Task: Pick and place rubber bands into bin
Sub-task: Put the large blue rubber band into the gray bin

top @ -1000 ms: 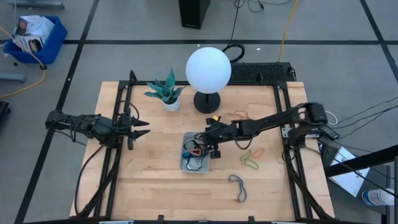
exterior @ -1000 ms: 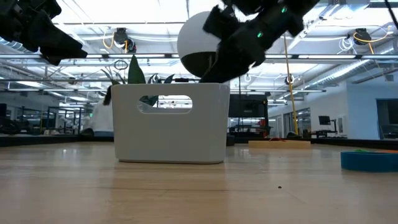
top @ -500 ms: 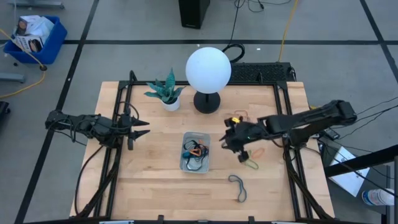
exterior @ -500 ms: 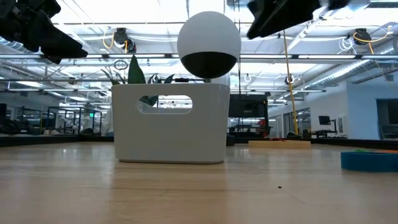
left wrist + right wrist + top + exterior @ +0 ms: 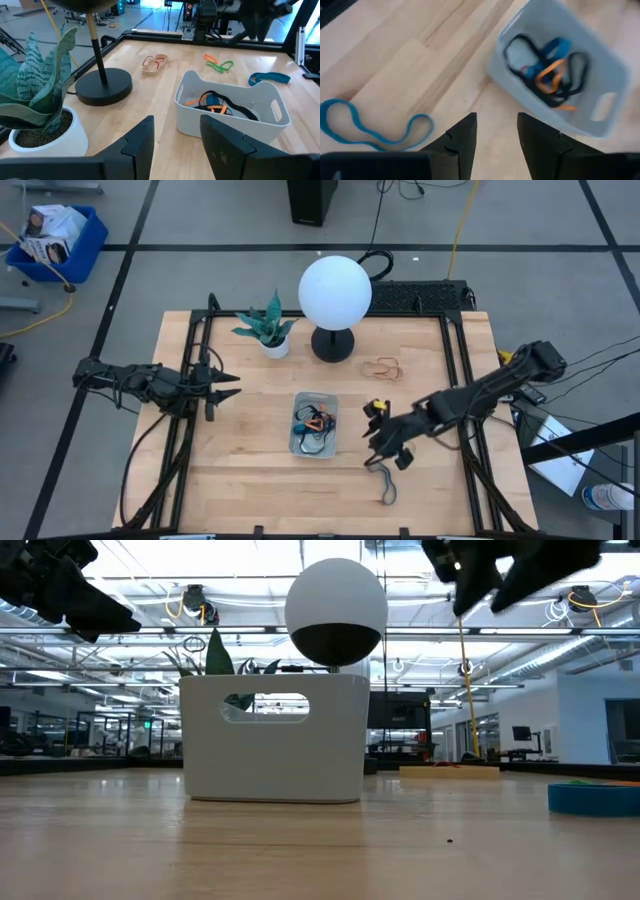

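The light-grey bin (image 5: 298, 442) stands at the table's middle and holds black, blue and orange rubber bands (image 5: 547, 70). A blue band (image 5: 383, 481) lies flat on the table near the front edge; it also shows in the right wrist view (image 5: 367, 127). A tan-orange band (image 5: 381, 366) lies by the lamp. Green and orange bands (image 5: 219, 63) lie right of the bin. My right gripper (image 5: 378, 448) hangs open and empty above the table between the bin and the blue band. My left gripper (image 5: 226, 385) waits open and empty at the left, above the table.
A white globe lamp (image 5: 335, 290) on a black base and a small potted plant (image 5: 268, 332) stand at the far side. Black frame rails (image 5: 196, 350) run along the left and right edges. Bare wood lies left of the bin and along the near edge.
My right gripper has swung from over the bin toward the table's right edge, then toward the near edge, and now hangs near the blue band. The bands and the bin have kept their places.
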You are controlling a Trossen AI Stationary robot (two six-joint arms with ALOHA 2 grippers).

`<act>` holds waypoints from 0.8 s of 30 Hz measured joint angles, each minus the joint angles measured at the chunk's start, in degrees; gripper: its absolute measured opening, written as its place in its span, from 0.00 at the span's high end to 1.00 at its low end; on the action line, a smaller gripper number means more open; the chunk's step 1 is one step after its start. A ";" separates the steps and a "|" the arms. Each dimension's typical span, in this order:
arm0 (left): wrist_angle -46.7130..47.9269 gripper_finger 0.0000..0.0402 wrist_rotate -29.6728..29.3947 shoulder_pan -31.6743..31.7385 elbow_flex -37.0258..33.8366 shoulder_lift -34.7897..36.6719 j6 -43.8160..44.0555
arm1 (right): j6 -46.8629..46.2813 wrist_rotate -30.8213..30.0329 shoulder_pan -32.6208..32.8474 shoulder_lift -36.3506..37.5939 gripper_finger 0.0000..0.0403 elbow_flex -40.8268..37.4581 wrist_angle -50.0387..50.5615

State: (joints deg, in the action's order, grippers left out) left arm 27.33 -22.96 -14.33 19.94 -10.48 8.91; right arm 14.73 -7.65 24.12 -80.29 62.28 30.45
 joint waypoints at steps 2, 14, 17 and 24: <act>0.00 0.59 0.00 0.00 0.00 -0.02 -0.04 | -1.15 0.18 0.44 -2.47 0.66 0.00 -0.02; 0.55 0.59 0.31 0.02 0.00 -0.02 0.00 | -11.54 0.38 3.39 -11.00 0.66 -0.02 -0.20; 1.27 0.59 0.46 0.00 0.00 -0.02 -0.05 | -14.01 0.42 4.08 -12.36 0.66 -0.02 -0.13; 1.60 0.59 0.50 0.00 0.00 0.00 -0.07 | -17.29 0.88 4.87 -16.14 0.66 -0.02 -0.47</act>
State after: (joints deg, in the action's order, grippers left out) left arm 28.93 -22.46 -14.33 19.94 -10.48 8.84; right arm -2.56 -6.77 28.99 -96.43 62.26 29.98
